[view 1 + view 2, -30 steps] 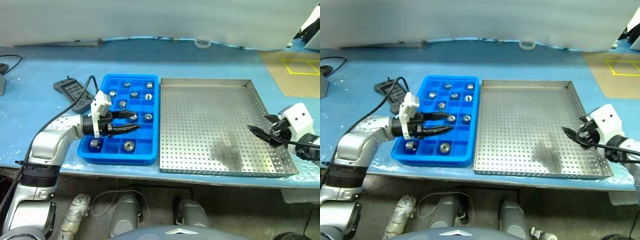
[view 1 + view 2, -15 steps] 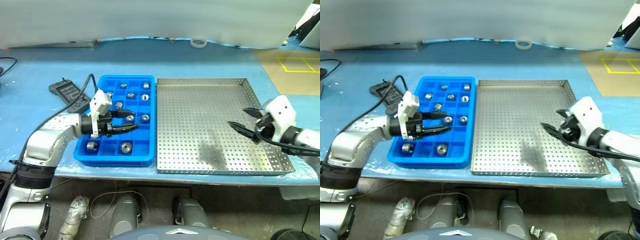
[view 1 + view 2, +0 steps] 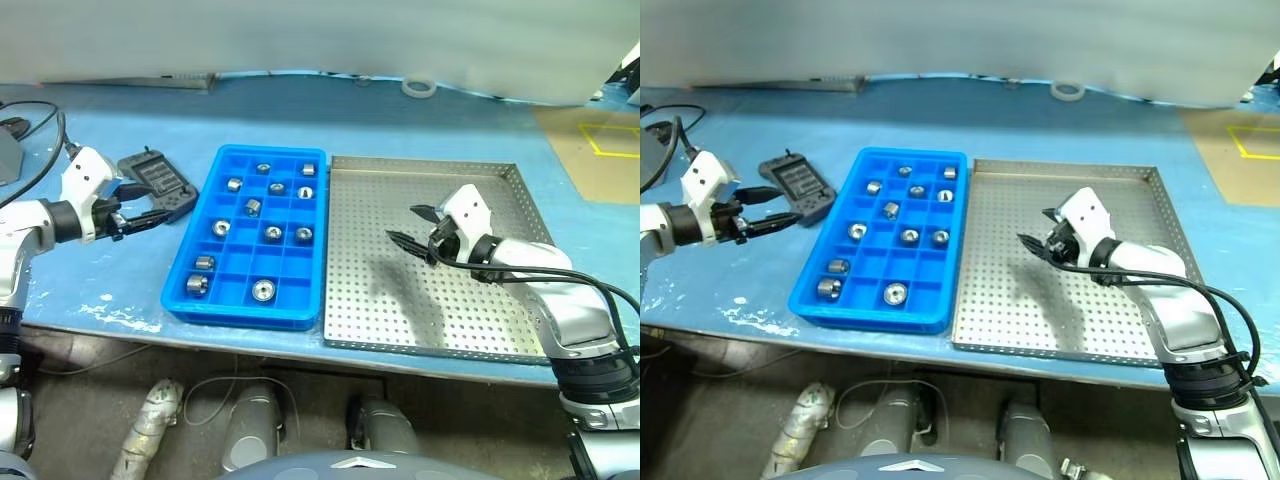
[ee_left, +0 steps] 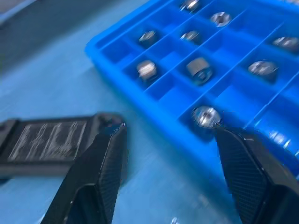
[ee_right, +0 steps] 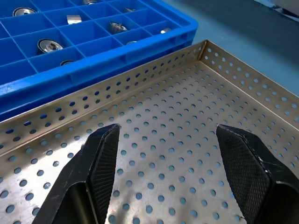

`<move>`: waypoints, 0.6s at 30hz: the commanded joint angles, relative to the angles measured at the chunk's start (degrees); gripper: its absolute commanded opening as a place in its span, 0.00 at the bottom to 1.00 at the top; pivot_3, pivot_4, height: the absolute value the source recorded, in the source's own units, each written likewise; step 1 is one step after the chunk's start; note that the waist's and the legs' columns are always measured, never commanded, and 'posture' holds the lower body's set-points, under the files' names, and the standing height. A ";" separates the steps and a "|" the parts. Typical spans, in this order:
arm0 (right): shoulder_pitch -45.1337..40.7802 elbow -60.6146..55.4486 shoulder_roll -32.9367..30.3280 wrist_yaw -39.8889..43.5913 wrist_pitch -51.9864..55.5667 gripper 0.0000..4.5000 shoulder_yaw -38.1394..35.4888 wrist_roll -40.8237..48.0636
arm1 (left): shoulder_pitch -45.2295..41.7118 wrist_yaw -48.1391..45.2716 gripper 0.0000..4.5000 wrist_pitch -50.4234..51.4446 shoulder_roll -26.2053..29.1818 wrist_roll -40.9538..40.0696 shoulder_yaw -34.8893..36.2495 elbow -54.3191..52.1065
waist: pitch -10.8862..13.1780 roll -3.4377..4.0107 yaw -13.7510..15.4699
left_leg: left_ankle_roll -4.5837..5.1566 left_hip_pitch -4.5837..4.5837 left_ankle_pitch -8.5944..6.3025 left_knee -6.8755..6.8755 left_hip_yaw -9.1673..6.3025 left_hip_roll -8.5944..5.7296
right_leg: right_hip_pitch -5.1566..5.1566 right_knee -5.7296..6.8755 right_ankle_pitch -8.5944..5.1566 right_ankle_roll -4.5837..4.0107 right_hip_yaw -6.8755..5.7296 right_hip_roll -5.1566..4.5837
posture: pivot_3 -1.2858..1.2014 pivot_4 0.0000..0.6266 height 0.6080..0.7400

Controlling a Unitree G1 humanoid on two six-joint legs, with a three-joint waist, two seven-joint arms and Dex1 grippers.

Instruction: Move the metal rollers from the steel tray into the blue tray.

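Note:
The blue tray (image 3: 250, 305) lies left of the steel tray (image 3: 470, 310), rim against rim. Several metal rollers (image 3: 262, 290) sit one to a compartment in the blue tray, also in the left wrist view (image 4: 204, 116). The perforated floor of the steel tray (image 5: 187, 102) is bare wherever it shows. My left gripper (image 3: 150, 220) is open and holds nothing. It hovers left of the blue tray, beside the black remote. My right gripper (image 3: 403, 224) is open and holds nothing. It hangs over the left middle of the steel tray, pointing toward the blue tray (image 5: 93, 51).
A black remote (image 3: 158, 185) lies on the blue table just left of the blue tray. A white tape roll (image 3: 418, 87) sits at the back. A black cable (image 3: 40, 110) loops at far left. Brown board with yellow marks (image 3: 600, 150) lies at far right.
My left gripper has swung left, off the blue tray to beside the remote. My right gripper has moved left from the steel tray's right rim to its left middle.

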 commanded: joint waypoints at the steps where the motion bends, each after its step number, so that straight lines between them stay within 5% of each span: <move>1: -0.05 -0.45 0.56 0.09 -2.36 0.77 -0.15 -1.12 | 4.18 -8.01 0.70 2.74 3.34 -3.98 0.86 -7.34 | 0.01 -0.01 0.22 | 0.01 -0.01 -0.01 0.00 0.02 -0.03 | 0.01 -0.02 0.00 0.00 0.01 -0.03 | 0.53 0.24 1.00; 7: 1.30 -0.96 2.12 -0.24 -2.86 0.77 0.29 -2.23 | 6.63 -10.80 0.70 2.62 2.92 -3.03 -0.74 -9.16 | 0.03 -0.05 1.24 | -0.03 0.10 0.01 -0.09 0.02 -0.01 | -0.03 0.12 0.00 -0.01 0.00 -0.02 | 0.52 0.24 1.00; 18: 2.64 -3.67 4.68 -1.12 -2.32 0.77 0.42 -2.49 | -1.92 -5.92 0.70 9.44 -3.76 -2.60 -5.67 -10.17 | 0.00 -0.10 0.63 | -0.27 0.13 0.17 -0.16 0.01 -0.01 | -0.03 0.13 0.00 -0.01 0.02 0.00 | 0.51 0.24 1.00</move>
